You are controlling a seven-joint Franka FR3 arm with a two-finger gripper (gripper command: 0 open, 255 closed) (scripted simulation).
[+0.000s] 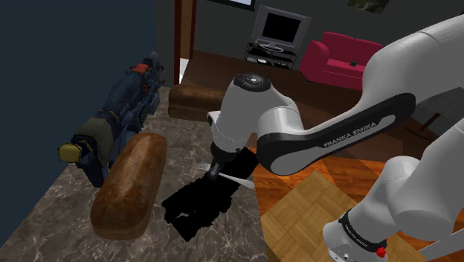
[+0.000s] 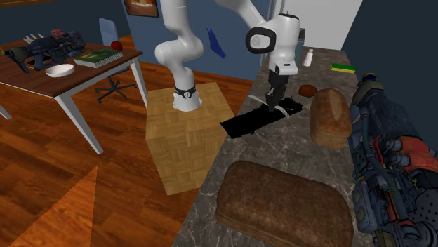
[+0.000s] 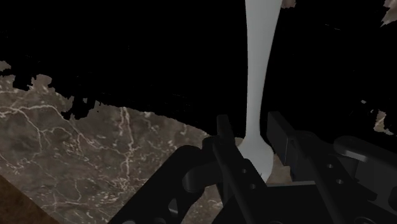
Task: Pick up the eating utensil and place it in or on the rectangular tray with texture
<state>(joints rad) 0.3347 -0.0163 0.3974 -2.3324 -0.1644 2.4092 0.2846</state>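
A white fork (image 1: 236, 179) is clasped by my black gripper (image 1: 215, 170), which is shut on it. Fork and gripper hang just over the flat black rectangular tray (image 1: 199, 205) lying on the dark marble counter (image 1: 59, 216). In the second exterior view the gripper (image 2: 272, 99) points down at the far end of the tray (image 2: 254, 122), and the fork (image 2: 282, 109) juts out beside it. In the wrist view the fork's handle (image 3: 258, 63) runs away from the gripper (image 3: 254, 143) over the tray (image 3: 127, 57), pinched between the fingers (image 3: 224, 149).
A long brown loaf (image 1: 134, 182) lies beside the tray on the shoulder view's left, a second loaf (image 1: 195, 100) behind it. A dark blue and red machine-like object (image 1: 119, 119) lines the wall. The counter's edge drops to the wooden stand (image 2: 186, 137).
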